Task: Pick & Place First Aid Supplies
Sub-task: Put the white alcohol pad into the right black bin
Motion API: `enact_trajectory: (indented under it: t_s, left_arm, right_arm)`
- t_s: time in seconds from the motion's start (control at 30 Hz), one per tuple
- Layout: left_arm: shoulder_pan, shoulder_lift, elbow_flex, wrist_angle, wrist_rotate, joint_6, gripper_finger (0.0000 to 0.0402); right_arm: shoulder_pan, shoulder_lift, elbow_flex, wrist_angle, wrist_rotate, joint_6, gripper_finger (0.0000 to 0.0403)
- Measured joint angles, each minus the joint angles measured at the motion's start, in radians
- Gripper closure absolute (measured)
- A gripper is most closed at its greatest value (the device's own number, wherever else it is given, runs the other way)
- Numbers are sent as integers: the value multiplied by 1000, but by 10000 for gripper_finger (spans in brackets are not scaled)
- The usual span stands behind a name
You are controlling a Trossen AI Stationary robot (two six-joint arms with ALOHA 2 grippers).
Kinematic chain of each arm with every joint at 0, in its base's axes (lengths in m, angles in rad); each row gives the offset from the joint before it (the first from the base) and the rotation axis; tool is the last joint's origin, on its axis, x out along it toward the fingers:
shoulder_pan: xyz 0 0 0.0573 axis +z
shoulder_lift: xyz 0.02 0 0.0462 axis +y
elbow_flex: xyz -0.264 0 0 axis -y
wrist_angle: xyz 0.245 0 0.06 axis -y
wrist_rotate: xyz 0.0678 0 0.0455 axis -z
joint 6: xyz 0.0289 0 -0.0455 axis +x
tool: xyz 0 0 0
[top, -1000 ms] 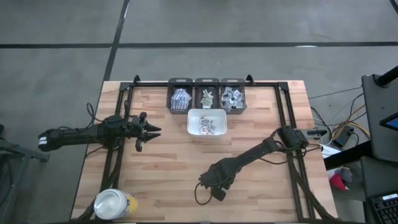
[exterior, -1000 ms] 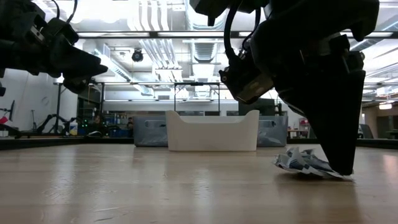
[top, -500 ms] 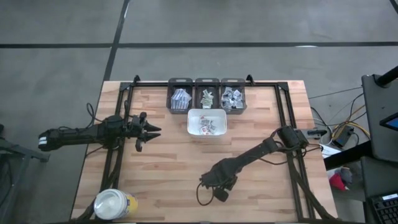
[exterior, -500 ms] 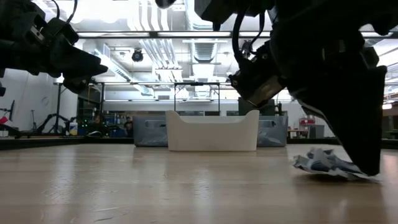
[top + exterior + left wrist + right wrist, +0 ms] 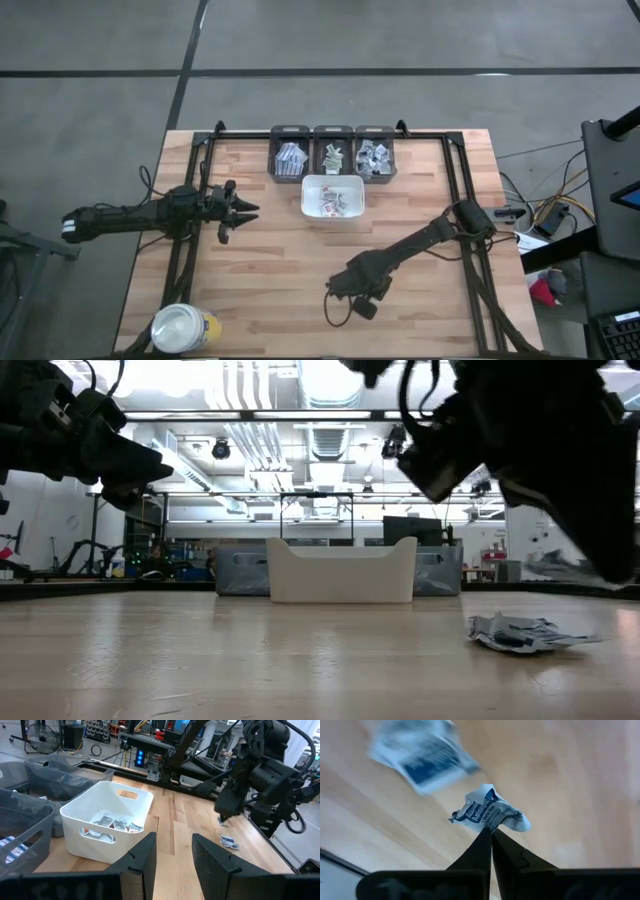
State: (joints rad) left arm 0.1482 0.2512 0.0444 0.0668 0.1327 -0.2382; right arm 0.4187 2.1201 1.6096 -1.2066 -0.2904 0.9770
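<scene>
High view: my right gripper [image 5: 334,290] sits over the near middle of the counter [image 5: 270,270], arm stretched in from the right edge. Right wrist view shows its fingers [image 5: 490,851] pinched together on a crumpled white sachet with blue print [image 5: 490,815], lifted clear of the wood. A second flat sachet [image 5: 420,757] lies on the counter just beyond it, blurred. Low view has crumpled packets [image 5: 525,632] resting on the counter at the right, with the right arm's dark body above them and not touching.

My left gripper [image 5: 240,212] waits over the left side of the counter, level with the white tray [image 5: 333,182], pointing toward it. Its fingers [image 5: 142,855] stand apart with nothing between them.

White tray sits at the far middle, several small packets [image 5: 115,824] lying in its bottom. Just behind it, three dark bins [image 5: 332,132] stand in a row at the far edge, each holding more packets. Round white-lidded yellow jar [image 5: 183,328] stands at the near left corner, well apart from everything else. Left wrist view also catches one loose packet [image 5: 229,841] on the counter near the right arm.
</scene>
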Motion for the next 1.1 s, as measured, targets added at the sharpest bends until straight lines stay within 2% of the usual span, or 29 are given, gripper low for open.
enact_trajectory:
  t_s: [0.2,0.43,0.77,1.1]
  left_arm:
    - [0,0,0,0,0,0,282]
    - [0,0,0,0,0,2,282]
    - [0,0,0,0,0,3,282]
    - [0,0,0,1,0,7,282]
  right_arm:
    - [-3,-2,0,-182,12,-25,394]
    - [-31,-2,0,-336,148,-97,395]
    - [-135,-38,3,-358,446,-270,394]
    - [-321,-217,4,-362,771,-450,395]
